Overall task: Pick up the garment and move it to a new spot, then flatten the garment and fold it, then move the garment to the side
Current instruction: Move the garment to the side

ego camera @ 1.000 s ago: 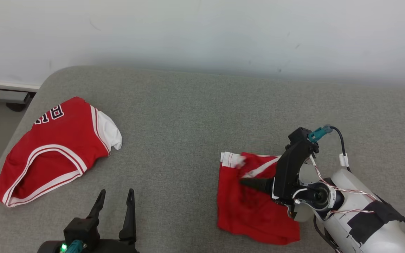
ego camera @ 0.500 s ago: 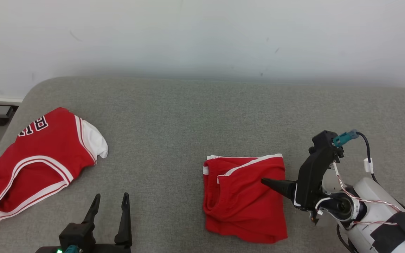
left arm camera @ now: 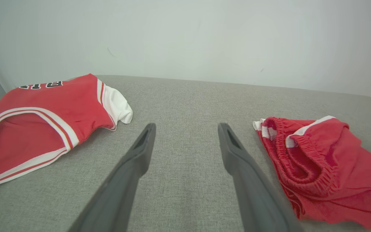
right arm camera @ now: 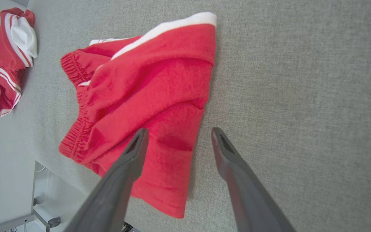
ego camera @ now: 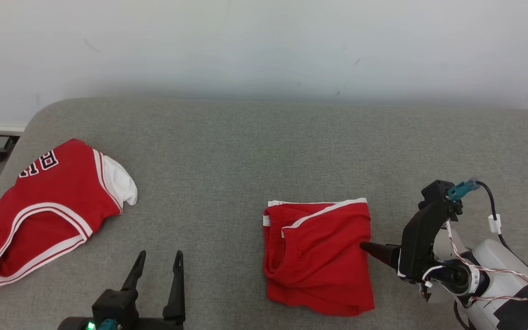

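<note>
While the right pincer point(ego camera: 365, 246) slants down, wide and empty, at the folded red shorts' point(ego camera: 316, 256) edge, the left pincer point(ego camera: 161, 253) stands wide over the coarse grey bench point(ego camera: 245, 151).

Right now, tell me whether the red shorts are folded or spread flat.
Folded: the red shorts lie doubled over in a compact block, with several layers showing at the edges, creased rather than smooth.
</note>
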